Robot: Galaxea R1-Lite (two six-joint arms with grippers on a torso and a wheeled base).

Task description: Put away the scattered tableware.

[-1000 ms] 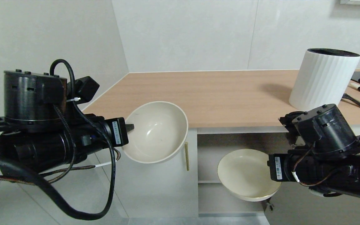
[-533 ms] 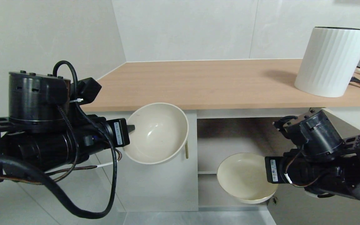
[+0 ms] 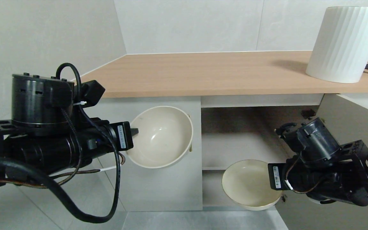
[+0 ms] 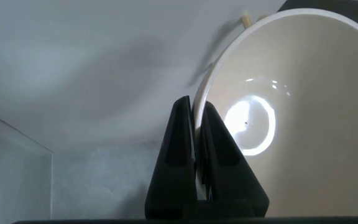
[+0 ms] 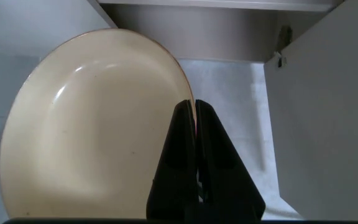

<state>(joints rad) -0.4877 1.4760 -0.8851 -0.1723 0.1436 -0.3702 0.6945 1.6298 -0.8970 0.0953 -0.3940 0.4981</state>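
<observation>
Lowered since earlier, my right end effector is pinching the shallow cream plate in front of the open white cabinet. My left end effector is clamping the deep cream bowl outside it. Shelving is in hand; next I am probably needing a level set-down.

bowl: left, before door | plate: right, before cabinet
</observation>
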